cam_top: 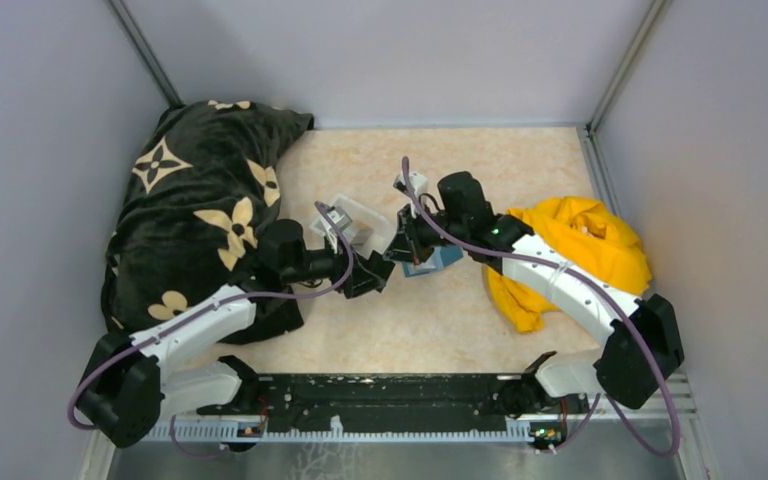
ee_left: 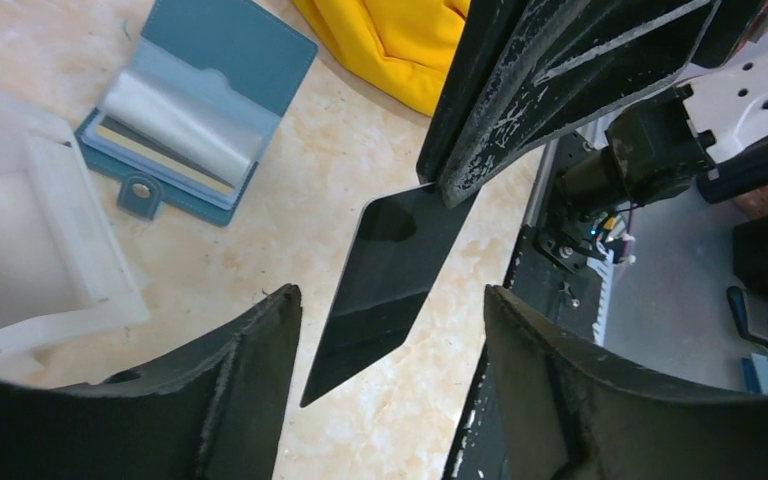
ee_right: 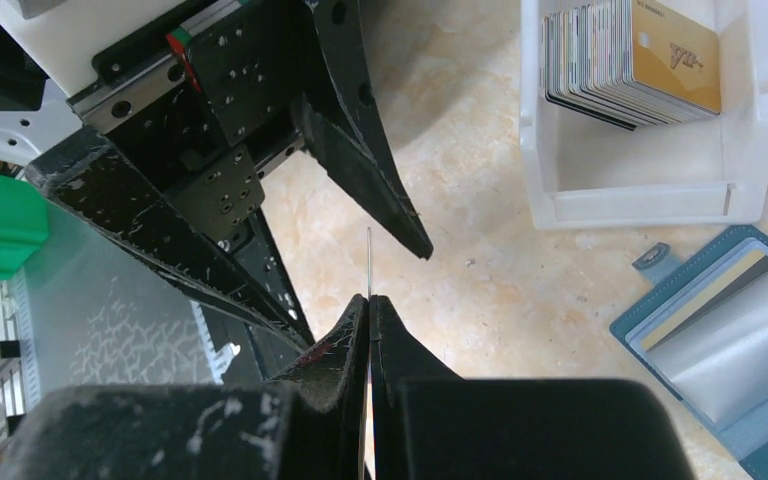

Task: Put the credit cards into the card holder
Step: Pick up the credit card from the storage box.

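Observation:
My right gripper point(ee_right: 369, 300) is shut on a dark credit card point(ee_left: 390, 270), which hangs above the table and shows edge-on point(ee_right: 368, 260) in the right wrist view. My left gripper point(ee_left: 390, 292) is open, one finger on each side of that card's free end, with a gap on both sides. The two grippers meet at mid-table point(cam_top: 388, 268). The teal card holder point(ee_left: 230, 50) lies open flat beside them, clear sleeves up, one tan card inside point(ee_right: 730, 350). More credit cards point(ee_right: 630, 60) stand stacked in a white tray point(ee_right: 650, 190).
A black blanket with cream flowers point(cam_top: 200, 210) covers the left of the table. A yellow cloth point(cam_top: 580, 250) lies at the right, under the right arm. The white tray point(cam_top: 360, 215) sits just behind the left gripper. The black base rail point(cam_top: 390, 400) runs along the near edge.

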Controlling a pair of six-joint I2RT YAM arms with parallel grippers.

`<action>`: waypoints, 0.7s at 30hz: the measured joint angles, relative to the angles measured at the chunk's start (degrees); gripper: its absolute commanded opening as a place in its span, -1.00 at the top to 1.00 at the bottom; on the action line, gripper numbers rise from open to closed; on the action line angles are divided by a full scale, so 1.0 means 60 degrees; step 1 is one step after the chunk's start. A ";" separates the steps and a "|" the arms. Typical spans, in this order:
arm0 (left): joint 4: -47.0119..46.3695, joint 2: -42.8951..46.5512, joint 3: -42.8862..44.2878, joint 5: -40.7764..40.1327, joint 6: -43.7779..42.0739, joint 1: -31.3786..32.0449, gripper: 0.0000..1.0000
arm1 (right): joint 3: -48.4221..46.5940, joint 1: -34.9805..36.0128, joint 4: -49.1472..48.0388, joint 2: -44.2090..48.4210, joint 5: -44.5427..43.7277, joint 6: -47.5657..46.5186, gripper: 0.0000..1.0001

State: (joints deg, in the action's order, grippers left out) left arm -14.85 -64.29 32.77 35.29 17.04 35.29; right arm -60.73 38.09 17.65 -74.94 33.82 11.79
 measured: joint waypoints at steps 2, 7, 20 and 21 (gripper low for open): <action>0.0033 -0.0062 0.0036 0.0175 -0.0004 -0.0007 -0.13 | 0.0000 -0.0051 -0.0047 0.0000 0.0066 0.0007 1.00; 0.0047 -0.0091 0.0055 0.0459 -0.0036 -0.0055 0.42 | 0.0000 -0.0197 -0.0117 -0.0007 0.0291 0.0040 1.00; -0.0062 -0.0386 0.0124 0.0557 0.0135 -0.0175 1.00 | 0.0117 -0.0565 -0.0382 -0.0270 0.0503 0.0080 0.24; -0.0091 -0.0386 0.0113 0.0375 0.0197 -0.0175 1.00 | 0.0149 -0.0576 -0.0426 -0.0270 0.0372 0.0069 0.18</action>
State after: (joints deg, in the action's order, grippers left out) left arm -15.40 -66.61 33.45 37.54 18.22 34.24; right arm -59.83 34.63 15.09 -76.55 36.05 12.21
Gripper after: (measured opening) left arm 0.009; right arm 0.314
